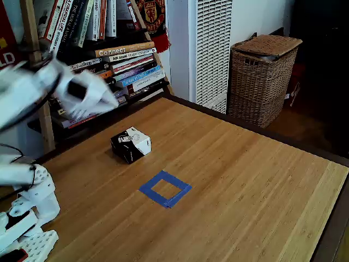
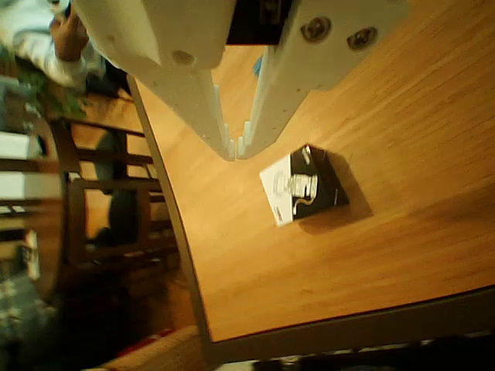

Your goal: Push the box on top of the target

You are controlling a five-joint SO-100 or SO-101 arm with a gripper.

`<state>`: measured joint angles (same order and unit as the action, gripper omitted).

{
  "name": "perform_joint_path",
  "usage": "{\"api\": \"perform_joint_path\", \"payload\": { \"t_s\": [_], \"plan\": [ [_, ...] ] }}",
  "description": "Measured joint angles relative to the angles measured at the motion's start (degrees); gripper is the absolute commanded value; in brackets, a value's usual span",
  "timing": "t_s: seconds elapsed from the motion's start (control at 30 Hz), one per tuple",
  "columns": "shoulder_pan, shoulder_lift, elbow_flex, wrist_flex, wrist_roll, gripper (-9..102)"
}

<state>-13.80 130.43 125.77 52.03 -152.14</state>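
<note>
One box (image 1: 131, 144), one blue tape target (image 1: 164, 189), one wicker basket (image 1: 263, 79), one table (image 1: 245, 180).

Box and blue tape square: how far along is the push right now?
Done: nothing yet; the box sits apart from the blue tape square, bare wood between them. In hand: the gripper, fingertips nearly together, is in the air near the box, not touching it. Left: make contact and push the box onto the square.

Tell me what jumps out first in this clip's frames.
The blue tape target stands out mid-table in the fixed view, empty, with the box sitting apart from it toward the bookshelf. In the other view, the white tool hangs above the wood beside the box, fingertips nearly together, holding nothing.
</note>
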Motion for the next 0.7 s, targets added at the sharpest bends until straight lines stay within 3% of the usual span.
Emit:
{"api": "perform_joint_path", "payload": {
  "t_s": [0.33,0.7],
  "plan": [
    [-8.17,-27.42,-12.48,-7.38,4.04,0],
    [-14.41,-38.06,-17.05,-8.79,4.13,0]
  ]
}}
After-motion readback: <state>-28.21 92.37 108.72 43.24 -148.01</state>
